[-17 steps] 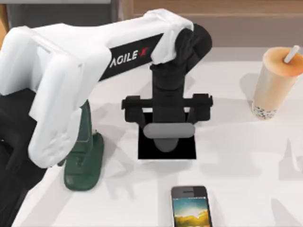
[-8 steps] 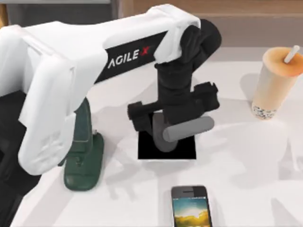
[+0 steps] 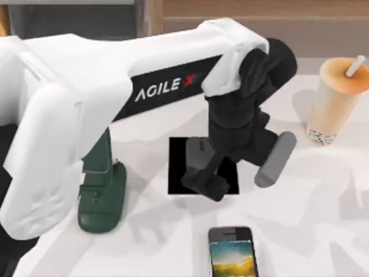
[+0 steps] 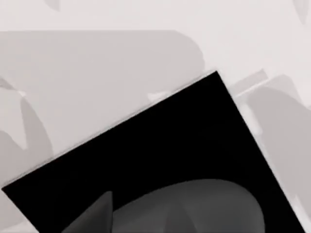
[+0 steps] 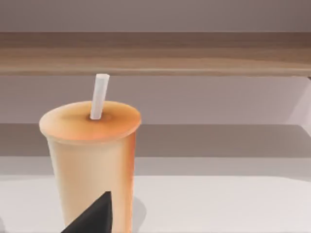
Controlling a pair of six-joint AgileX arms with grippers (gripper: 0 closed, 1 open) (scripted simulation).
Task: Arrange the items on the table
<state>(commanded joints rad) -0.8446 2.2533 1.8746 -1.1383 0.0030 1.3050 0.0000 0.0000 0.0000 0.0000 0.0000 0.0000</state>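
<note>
Black and square, a mat point(image 3: 179, 164) lies mid-table point(image 3: 300, 196), and the grey mouse point(image 3: 199, 154) rests on it. The left gripper point(image 3: 210, 183) hangs over the mat's near edge; whether it is clenched, I cannot tell. The phone point(image 3: 232, 252) lies nearer than the mat. The cup point(image 3: 334, 104) stands far right of it.

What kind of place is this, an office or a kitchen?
Probably a mock office desk, computer-rendered: a white table holding a mouse on a black pad, a phone and a drink cup.
</note>
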